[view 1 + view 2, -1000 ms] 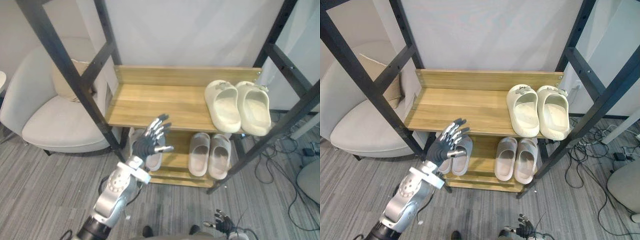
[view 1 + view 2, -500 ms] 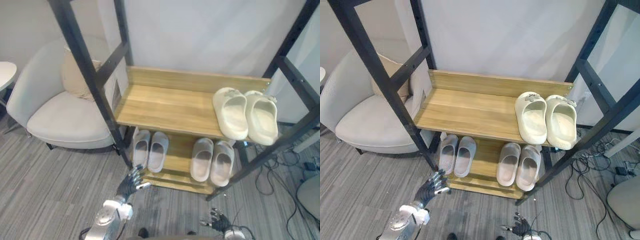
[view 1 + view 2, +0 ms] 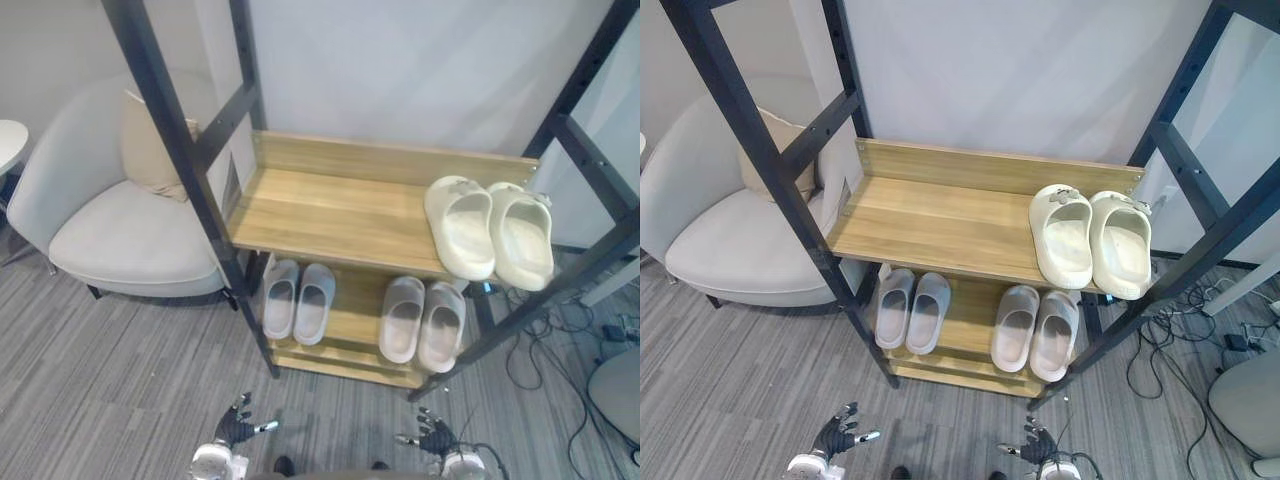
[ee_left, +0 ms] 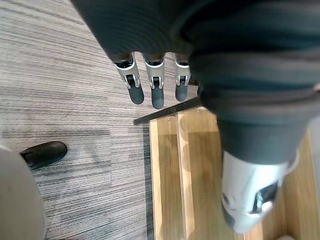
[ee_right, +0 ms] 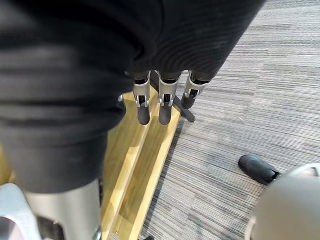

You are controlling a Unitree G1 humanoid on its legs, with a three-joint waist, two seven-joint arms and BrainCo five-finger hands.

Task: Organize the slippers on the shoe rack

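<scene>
Where the left hand [image 3: 235, 430] stood raised a second ago before the front edge of the shoe rack [image 3: 330, 205], over the lower shelf's left end, it now hangs low over the grey carpet [image 3: 110, 380], well short of the rack's front. Half a second ago it was partway down, near the lower shelf's front edge. Its fingers [image 4: 157, 90] are straight and spread, holding nothing, with their tips pointing toward the corner of the rack's lower shelf [image 3: 350, 320].

The right hand [image 3: 435, 437] sits low before the rack's right half, much as it did earlier. Its fingers [image 5: 165, 107] are straight and loosely apart, and it holds nothing.

The view itself has shifted between pictures, so the rack's apparent drift is not a move of the rack.

The slippers have not moved on their shelves. The cream slippers [image 3: 460, 228] lie side by side at the right end of the rack's upper shelf, toes to the back. The left grey pair [image 3: 315, 302] lies on the lower shelf's left part and the right grey pair [image 3: 402, 318] on its right part, each pair set close together. An armchair [image 3: 120, 235] stands just beside the rack's left end.
</scene>
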